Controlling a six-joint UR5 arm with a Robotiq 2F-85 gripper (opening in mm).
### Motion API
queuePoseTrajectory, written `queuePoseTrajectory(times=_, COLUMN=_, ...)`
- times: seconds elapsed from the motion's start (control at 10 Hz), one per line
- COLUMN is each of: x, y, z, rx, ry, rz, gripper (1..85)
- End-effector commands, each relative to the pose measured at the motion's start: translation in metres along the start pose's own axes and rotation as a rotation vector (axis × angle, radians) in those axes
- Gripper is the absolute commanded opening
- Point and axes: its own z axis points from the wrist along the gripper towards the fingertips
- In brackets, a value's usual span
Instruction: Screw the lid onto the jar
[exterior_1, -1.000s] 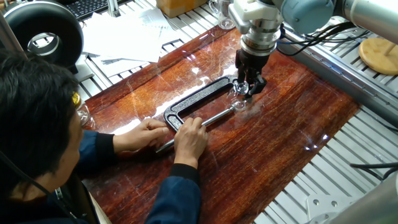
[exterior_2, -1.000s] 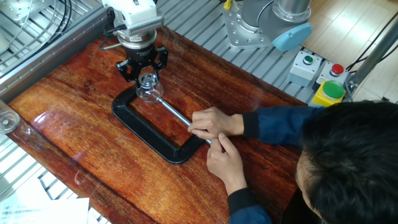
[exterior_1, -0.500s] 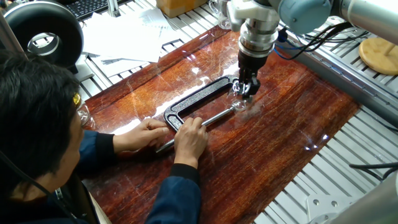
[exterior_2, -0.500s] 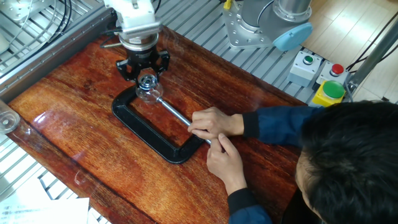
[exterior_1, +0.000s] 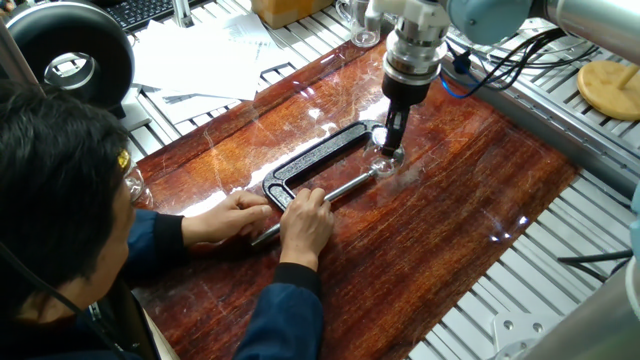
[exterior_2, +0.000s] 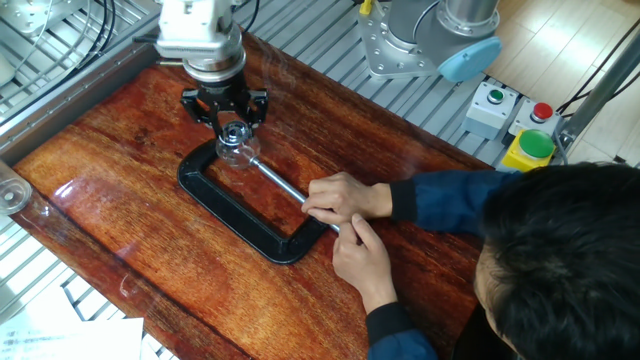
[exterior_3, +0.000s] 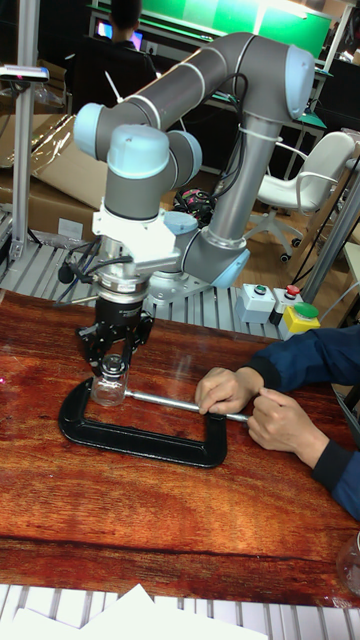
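Observation:
The small clear jar (exterior_3: 108, 392) stands upright on the wooden table, clamped in the jaw of a black C-clamp (exterior_3: 140, 436). The silvery lid (exterior_3: 112, 369) sits on the jar's mouth. My gripper (exterior_3: 112, 367) points straight down over it, fingers on either side of the lid, shut on it. From the other fixed view the jar (exterior_2: 236, 150) and lid (exterior_2: 234, 131) show just below the gripper (exterior_2: 230, 118). In one fixed view the gripper (exterior_1: 393, 143) hides the lid, and only the jar (exterior_1: 385, 162) shows beside the clamp (exterior_1: 312, 167).
A person's hands (exterior_2: 345, 205) hold the clamp's screw handle at the near end. A clear glass (exterior_2: 10, 195) stands at the table's left edge. A button box (exterior_2: 527, 147) and the arm's base lie behind. A wooden disc (exterior_1: 610, 88) rests off the table.
The gripper has turned about its vertical axis over the jar, staying on the lid. The person's hands and the clamp have barely moved.

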Motion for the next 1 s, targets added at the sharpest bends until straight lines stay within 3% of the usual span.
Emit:
queuePoseTrajectory(times=0.0, x=-0.007, y=-0.003, z=0.002, rx=-0.010, ry=-0.030, rz=0.090, gripper=42.3)
queuePoseTrajectory(times=0.1, x=-0.008, y=-0.006, z=-0.003, rx=-0.004, ry=-0.030, rz=0.085, gripper=56.0)
queuePoseTrajectory(times=0.2, x=-0.005, y=-0.012, z=-0.009, rx=0.017, ry=-0.012, rz=0.081, gripper=59.3)
queuePoseTrajectory(times=0.4, x=-0.009, y=-0.007, z=-0.007, rx=0.026, ry=-0.021, rz=0.086, gripper=66.3)
queuePoseTrajectory(times=0.7, x=-0.020, y=0.013, z=-0.016, rx=0.022, ry=-0.015, rz=0.089, gripper=69.7)
queuePoseTrajectory(times=0.9, x=-0.019, y=0.015, z=-0.015, rx=0.015, ry=-0.006, rz=0.066, gripper=69.7)
